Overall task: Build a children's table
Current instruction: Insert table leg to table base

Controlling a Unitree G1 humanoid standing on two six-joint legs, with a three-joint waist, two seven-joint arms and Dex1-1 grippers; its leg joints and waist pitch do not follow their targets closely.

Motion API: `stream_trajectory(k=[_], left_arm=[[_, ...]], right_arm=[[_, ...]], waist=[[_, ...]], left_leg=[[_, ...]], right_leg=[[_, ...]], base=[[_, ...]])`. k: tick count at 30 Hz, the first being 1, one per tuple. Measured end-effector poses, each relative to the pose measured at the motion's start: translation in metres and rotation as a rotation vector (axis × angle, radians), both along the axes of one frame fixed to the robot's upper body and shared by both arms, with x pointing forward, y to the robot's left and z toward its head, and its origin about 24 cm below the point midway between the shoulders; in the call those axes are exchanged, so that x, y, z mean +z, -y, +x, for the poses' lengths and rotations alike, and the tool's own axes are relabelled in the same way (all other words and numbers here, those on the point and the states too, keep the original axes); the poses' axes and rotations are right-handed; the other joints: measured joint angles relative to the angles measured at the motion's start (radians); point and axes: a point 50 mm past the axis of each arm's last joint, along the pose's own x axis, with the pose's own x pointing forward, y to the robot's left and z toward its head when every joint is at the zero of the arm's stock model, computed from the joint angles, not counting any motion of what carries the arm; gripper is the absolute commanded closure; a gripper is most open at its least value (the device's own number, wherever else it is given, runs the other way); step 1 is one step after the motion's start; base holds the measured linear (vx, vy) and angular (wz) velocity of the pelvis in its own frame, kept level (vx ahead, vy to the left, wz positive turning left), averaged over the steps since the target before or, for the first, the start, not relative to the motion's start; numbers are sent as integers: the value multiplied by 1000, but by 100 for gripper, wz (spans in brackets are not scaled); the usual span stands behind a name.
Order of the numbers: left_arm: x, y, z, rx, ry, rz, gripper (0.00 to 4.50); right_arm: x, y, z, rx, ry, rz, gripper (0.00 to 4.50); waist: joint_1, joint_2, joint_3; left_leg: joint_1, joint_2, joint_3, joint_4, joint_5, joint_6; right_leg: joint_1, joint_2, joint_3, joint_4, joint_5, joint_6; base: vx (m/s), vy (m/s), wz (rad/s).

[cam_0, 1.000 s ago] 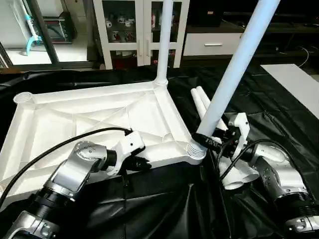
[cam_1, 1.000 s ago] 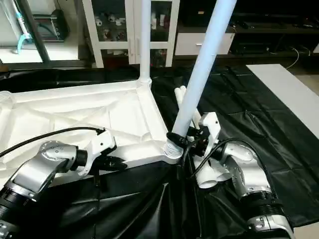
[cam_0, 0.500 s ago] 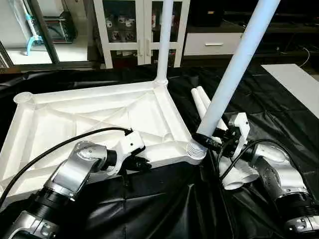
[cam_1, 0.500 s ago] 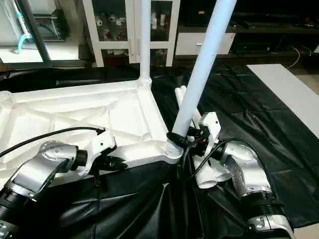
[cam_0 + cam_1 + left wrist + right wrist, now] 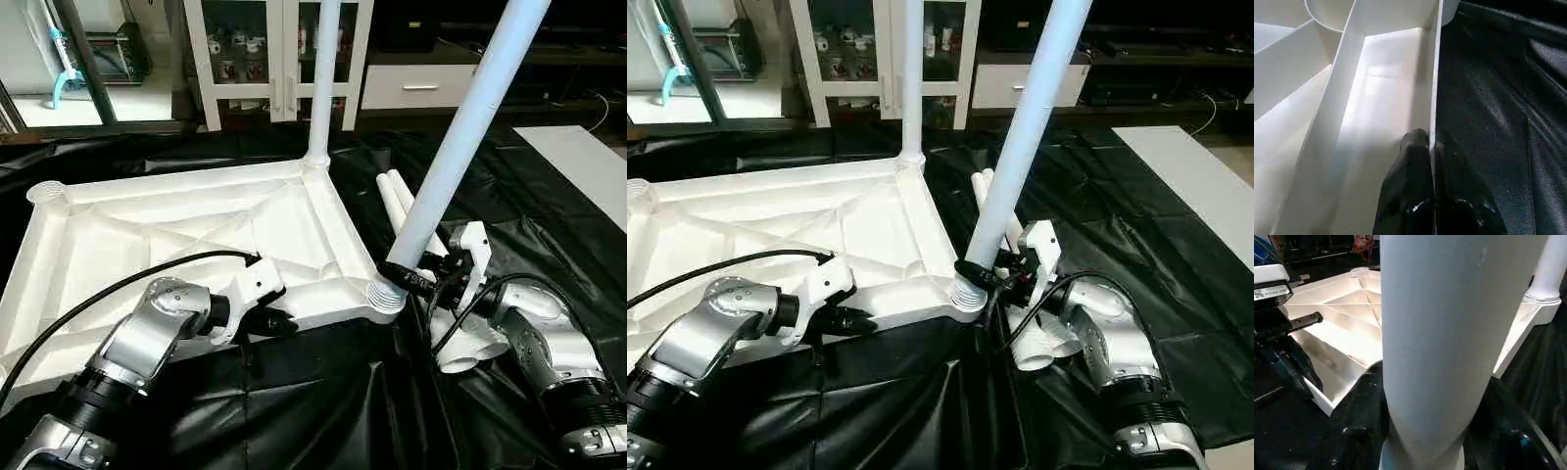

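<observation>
the leg [image 5: 460,147] in the right hand [image 5: 416,279] leans up and away to the right, its threaded foot in the near right corner socket [image 5: 385,297] of the upturned tabletop [image 5: 176,235], so it must tip upright to seat. the right hand is clamped around its base; the left hand [image 5: 1431,147] is pinched shut on the tabletop's near rim.

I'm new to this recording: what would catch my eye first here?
The white tabletop lies underside up on black sheeting. The right gripper holds a leaning leg at the near corner socket; another leg stands upright in the far corner. The left gripper pinches the tabletop's near rim.
</observation>
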Motion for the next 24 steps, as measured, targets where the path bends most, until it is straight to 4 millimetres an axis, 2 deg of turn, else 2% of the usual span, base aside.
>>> stream_trajectory(k=[7,8,9,17,24], left_arm=[[0,0,0,0,0,0,450],[0,0,0,1,-1,1,450],[-1,-1,0,4,-4,3,450],[-2,-2,0,7,-8,7,450],[-2,-2,0,9,-10,7,450]], right_arm=[[0,0,0,0,0,0,266],[0,-1,0,7,26,-24,266],[0,-3,0,13,37,-41,266],[-1,-6,-1,32,62,-74,266],[-1,-6,-1,32,61,-77,266]], waist=[[0,0,0],[-2,-8,-7],[-2,-5,-8],[-3,-9,-18],[-3,-8,-22]], left_leg=[[0,0,0,0,0,0],[0,0,0,0,0,0],[0,0,0,0,0,0],[0,1,2,0,0,-1],[0,2,2,0,0,-1]], right_leg=[[0,0,0,0,0,0],[0,0,0,0,0,0],[0,0,0,0,0,0],[1,0,0,1,11,-4],[2,1,-1,1,15,-8]], base=[[0,0,0],[0,0,0],[0,0,0],[0,0,0],[0,0,0]])
